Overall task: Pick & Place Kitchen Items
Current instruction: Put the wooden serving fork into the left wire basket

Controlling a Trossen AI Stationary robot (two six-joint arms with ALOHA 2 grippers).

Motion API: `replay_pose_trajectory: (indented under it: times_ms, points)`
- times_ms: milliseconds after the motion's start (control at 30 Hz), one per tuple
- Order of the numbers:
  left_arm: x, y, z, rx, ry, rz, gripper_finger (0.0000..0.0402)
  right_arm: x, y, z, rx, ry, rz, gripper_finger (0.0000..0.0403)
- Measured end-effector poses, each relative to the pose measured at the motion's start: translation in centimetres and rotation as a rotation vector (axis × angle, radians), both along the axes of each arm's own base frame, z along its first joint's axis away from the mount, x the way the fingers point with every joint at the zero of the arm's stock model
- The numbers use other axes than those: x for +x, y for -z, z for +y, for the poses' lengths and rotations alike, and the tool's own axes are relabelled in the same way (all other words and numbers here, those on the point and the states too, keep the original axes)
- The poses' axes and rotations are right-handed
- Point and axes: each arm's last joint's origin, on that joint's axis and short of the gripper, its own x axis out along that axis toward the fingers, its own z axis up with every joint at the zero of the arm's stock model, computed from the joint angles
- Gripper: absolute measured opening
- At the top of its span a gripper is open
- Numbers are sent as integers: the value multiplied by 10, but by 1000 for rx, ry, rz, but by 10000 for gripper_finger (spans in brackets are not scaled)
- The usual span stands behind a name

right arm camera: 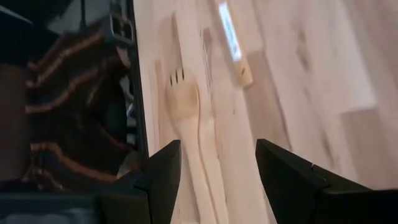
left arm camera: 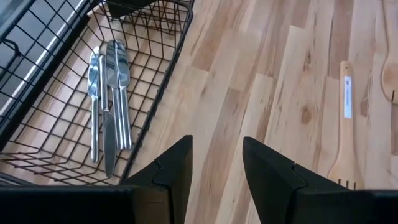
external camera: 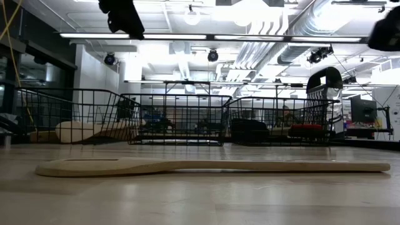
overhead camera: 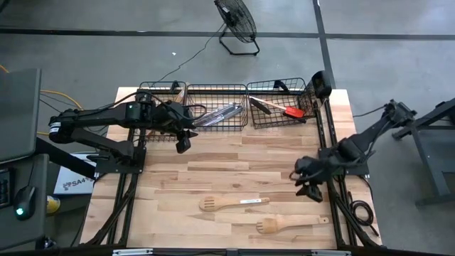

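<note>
now, going from the left of the high view, the left end effector (overhead camera: 183, 144) hangs just in front of the black wire baskets (overhead camera: 226, 107), at the join of the left and middle ones; its fingers (left arm camera: 174, 171) stand parted with nothing between them. in the left basket some pale wooden pieces (overhead camera: 179, 92) lie, half hidden by the arm. the middle basket holds the silver cutlery (overhead camera: 219, 114), laid side by side; it looks thin, stiff and slick, best pinched across the handles. the right basket has the red-headed spatula (overhead camera: 283, 109) and a dark-handled tool (overhead camera: 259, 104).

lower centre, a pale wooden slotted spatula and a pale wooden fork lie loose on the worktop (overhead camera: 213, 167): the spatula with a white label on its handle, the fork nearer the front edge. both look light, rigid and flat, so they lie low to the surface; a grip across the narrow handle near mid-length seems safest, as the broad head would probably be too wide.

at centre right the right end effector (overhead camera: 307, 186) hovers open and empty, near the handle ends of the spatula and fork.

the worktop is pale planked wood. beyond it are a grey floor, a fan (overhead camera: 237, 25) at top centre, and a bright hall with ducts overhead.
</note>
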Motion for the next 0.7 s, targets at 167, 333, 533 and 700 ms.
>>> replay_pose_trajectory:
  times_ms: [167,333,533,700]
  points:
    - [0,0,0,0,1,0,138,0,12,20,4,-13,102,200]
    - [0,0,0,1,3,0,138,-2,25,38,-18,-35,190,193]
    - [0,0,0,0,4,0,138,-3,39,53,-50,-33,265,181]
    - [0,0,0,-1,5,1,138,-2,47,59,-72,-43,297,174]
